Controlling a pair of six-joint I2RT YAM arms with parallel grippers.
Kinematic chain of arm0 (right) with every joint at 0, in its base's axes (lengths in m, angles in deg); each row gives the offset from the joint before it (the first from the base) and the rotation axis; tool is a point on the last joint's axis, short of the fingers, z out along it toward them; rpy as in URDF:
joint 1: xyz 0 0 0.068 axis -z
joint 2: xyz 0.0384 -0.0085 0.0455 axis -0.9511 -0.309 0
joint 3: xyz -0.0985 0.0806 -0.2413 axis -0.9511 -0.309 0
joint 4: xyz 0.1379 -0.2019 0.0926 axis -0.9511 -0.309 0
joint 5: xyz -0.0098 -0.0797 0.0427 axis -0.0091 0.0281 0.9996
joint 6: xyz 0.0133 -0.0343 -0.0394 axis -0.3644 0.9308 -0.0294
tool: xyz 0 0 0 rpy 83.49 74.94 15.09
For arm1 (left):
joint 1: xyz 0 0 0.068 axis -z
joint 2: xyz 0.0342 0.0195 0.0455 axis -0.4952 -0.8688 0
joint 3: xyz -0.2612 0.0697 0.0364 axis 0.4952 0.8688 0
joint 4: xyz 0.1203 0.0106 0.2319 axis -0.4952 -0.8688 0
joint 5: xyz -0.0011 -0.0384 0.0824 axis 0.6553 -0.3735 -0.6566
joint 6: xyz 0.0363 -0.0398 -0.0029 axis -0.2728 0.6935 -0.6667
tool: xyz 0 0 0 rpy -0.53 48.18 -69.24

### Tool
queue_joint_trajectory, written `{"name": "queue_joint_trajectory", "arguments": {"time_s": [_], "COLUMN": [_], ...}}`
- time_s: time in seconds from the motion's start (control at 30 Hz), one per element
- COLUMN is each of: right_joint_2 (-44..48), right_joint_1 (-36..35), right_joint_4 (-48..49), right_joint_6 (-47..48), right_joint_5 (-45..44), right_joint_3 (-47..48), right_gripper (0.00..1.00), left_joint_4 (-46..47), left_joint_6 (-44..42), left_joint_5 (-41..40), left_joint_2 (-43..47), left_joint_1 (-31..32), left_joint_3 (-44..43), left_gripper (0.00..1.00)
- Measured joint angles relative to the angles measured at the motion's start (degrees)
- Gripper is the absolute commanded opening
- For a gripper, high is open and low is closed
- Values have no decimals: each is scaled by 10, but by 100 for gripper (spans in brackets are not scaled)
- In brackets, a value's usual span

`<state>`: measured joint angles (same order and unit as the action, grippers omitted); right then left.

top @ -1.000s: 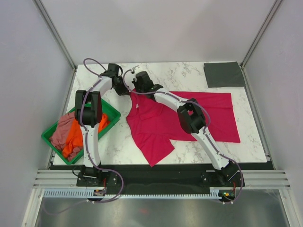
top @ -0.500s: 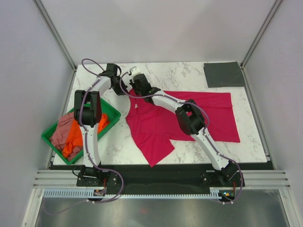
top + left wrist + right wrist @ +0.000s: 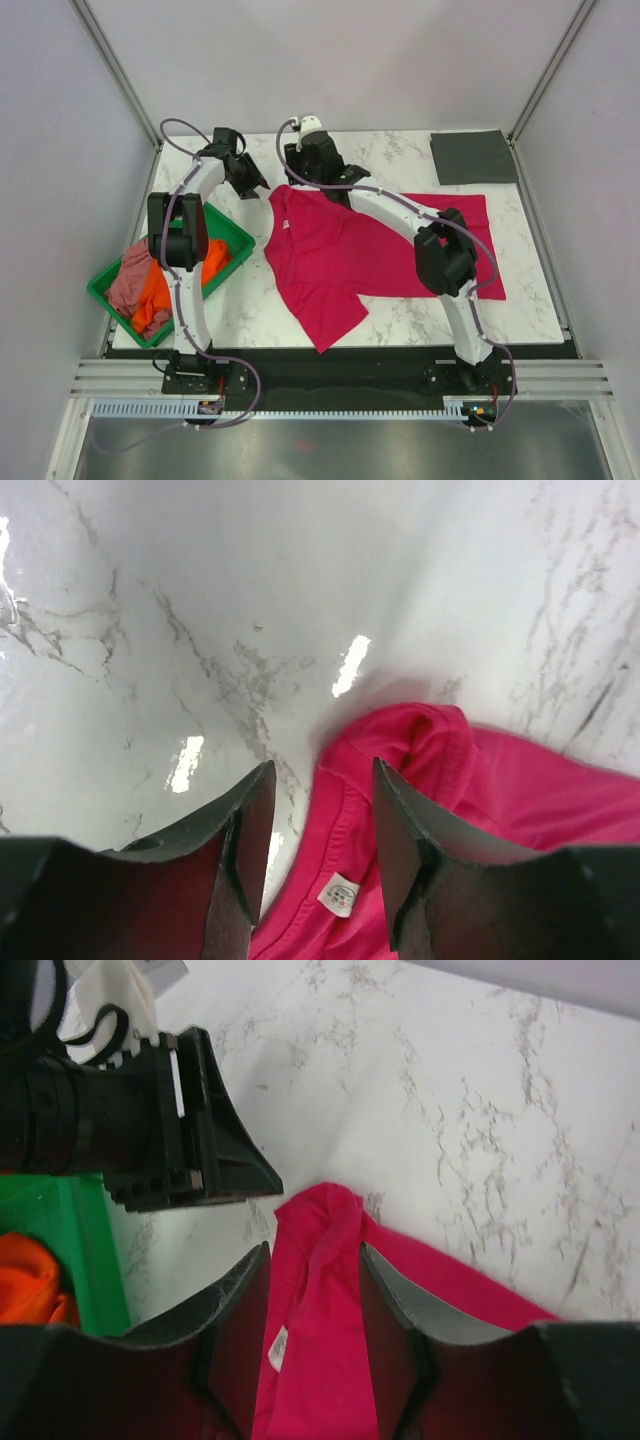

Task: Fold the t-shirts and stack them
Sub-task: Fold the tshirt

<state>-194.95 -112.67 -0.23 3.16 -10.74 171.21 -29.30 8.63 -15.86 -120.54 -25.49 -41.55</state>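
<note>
- One marble table (image 3: 400,150) carries everything, and most of its middle is given over to the garment being worked on.
- Spread across that middle lies the crimson t-shirt (image 3: 330,260). It is flat in the main, with its body running toward the right and one sleeve hanging toward the near edge. It is not yet folded, so I judge this is the spreading step.
- At the left side sits the green tray (image 3: 235,235), which holds the orange t-shirt (image 3: 155,300) and the pink t-shirt (image 3: 128,280), both bunched up and apparently awaiting their turn.
- In the far right corner the dark grey t-shirt (image 3: 472,157) lies folded square, well apart from the others, probably as the base of the stack.
- Hovering at the far left tip of the crimson cloth, the right hand (image 3: 313,1250) has its fingers apart well above the fabric and clamps nothing.
- Just beside it, the left hand (image 3: 322,768) is likewise spread above the collar (image 3: 430,730) and grips nothing.
- Smallest is the white label (image 3: 338,894), which shows inside the neckline.
</note>
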Motion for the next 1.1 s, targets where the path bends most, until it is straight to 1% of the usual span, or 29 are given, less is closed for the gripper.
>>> {"name": "queue_joint_trajectory", "arguments": {"time_s": [0.07,0.1,0.23,0.27,0.3,0.4,0.63,0.73,0.83,0.87,0.93,0.97,1.03,1.1], "right_joint_2": [43,66,113,116,116,115,107,107,107,107,107,107,107,107], "right_joint_1": [7,12,28,33,36,39,40,43,49,49,52,53,53,53], "right_joint_4": [-11,-11,-31,-36,-41,-63,-84,-82,-82,-82,-82,-82,-81,-78], "right_joint_6": [-33,-51,-121,-142,-164,-207,-261,-269,-274,-275,-275,-275,-275,-275], "right_joint_5": [0,-1,-2,-2,-2,2,18,21,22,22,22,23,24,25], "right_joint_3": [-40,-68,-151,-169,-189,-238,-279,-289,-303,-306,-311,-311,-312,-313], "right_gripper": [46,45,45,45,48,50,49,47,45,45,45,44,44,43], "left_joint_4": [-3,-4,2,5,6,7,8,7,5,5,6,5,6,6], "left_joint_6": [-6,-11,-19,-21,-22,-25,-31,-35,-38,-40,-42,-43,-43,-43], "left_joint_5": [9,22,66,77,89,114,136,134,118,112,102,95,87,78], "left_joint_2": [8,13,17,16,16,10,-35,-50,-54,-54,-54,-54,-54,-54], "left_joint_1": [-1,-1,9,13,19,31,40,39,37,37,37,36,36,36], "left_joint_3": [-7,-16,-42,-46,-49,-54,-55,-55,-55,-55,-55,-55,-55,-55], "left_gripper": [51,49,47,47,49,52,52,49,41,33,28,24,21,15]}}
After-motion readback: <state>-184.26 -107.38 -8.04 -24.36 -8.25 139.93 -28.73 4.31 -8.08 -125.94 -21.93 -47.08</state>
